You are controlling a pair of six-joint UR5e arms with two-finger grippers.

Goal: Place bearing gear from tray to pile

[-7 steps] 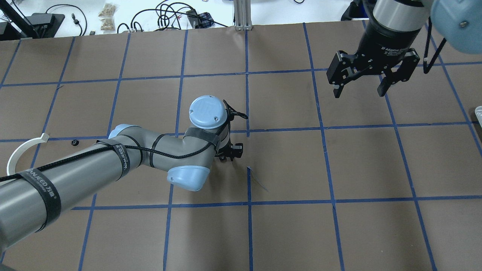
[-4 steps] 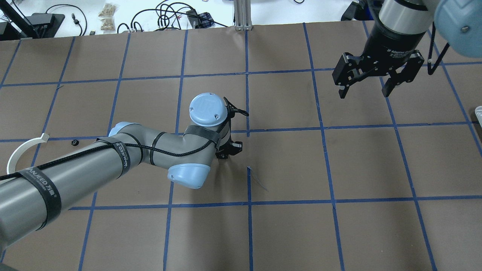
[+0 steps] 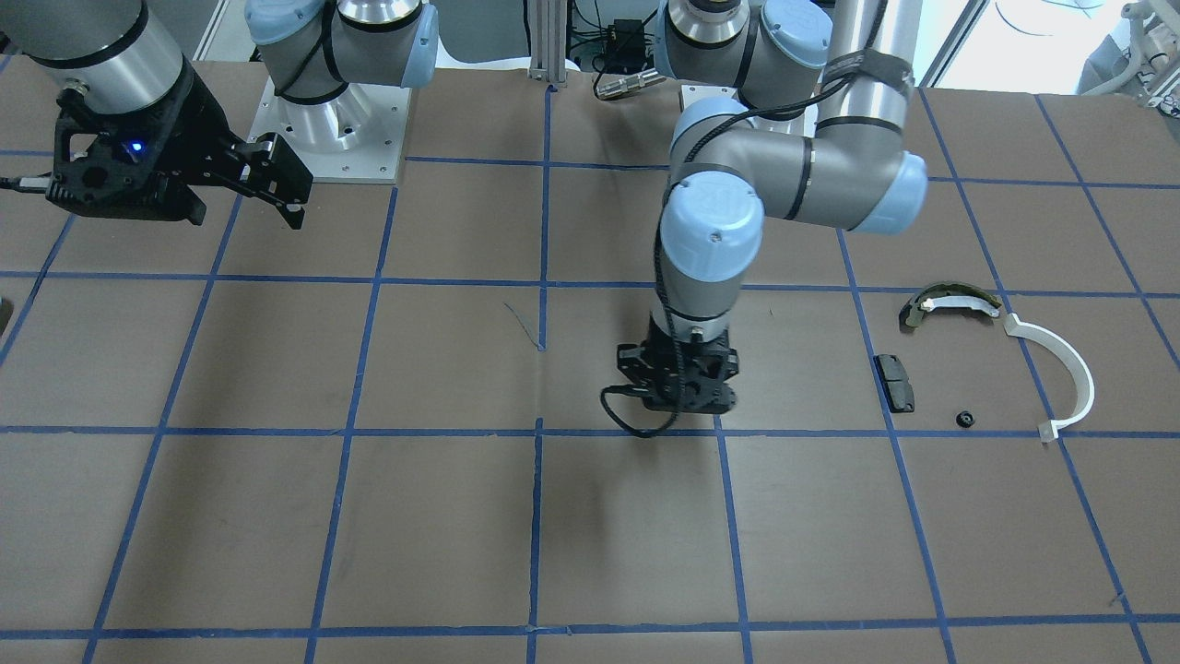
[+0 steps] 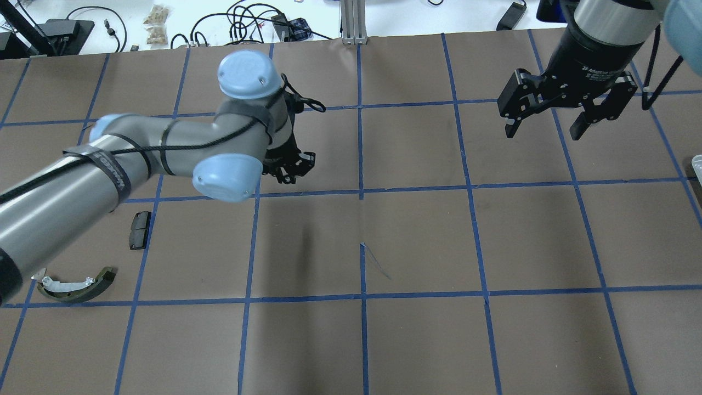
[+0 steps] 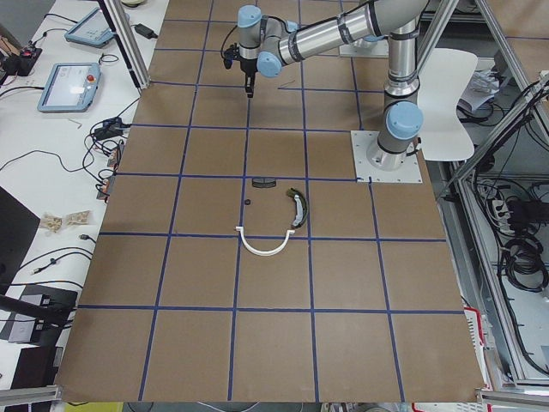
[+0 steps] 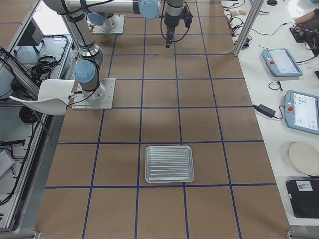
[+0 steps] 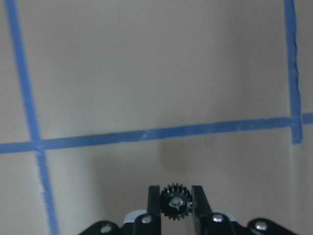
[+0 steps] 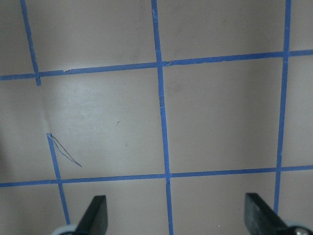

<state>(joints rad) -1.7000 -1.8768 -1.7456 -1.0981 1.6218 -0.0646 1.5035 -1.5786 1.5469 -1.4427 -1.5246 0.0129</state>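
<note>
Over table (image 7: 146, 73) — left gripper (image 7: 175, 192) clamps bearing gear (image 7: 174, 202).

Wide table (image 4: 417, 236), brown paper cover, blue tape grid (image 4: 361, 189) marking squares. Aluminium post (image 4: 354, 22) at far edge, middle. Beyond it white bench (image 4: 181, 13), black cables (image 4: 247, 19) tangled on top. Along same bench, from table's end: two screen pendants (image 6: 281, 61), pale round disc (image 6: 304, 158), black box (image 6: 303, 198). White chair (image 6: 50, 94) at opposite long side, loose wiring (image 5: 519, 249) on floor nearby. Light even, soft shadows on paper.
</note>
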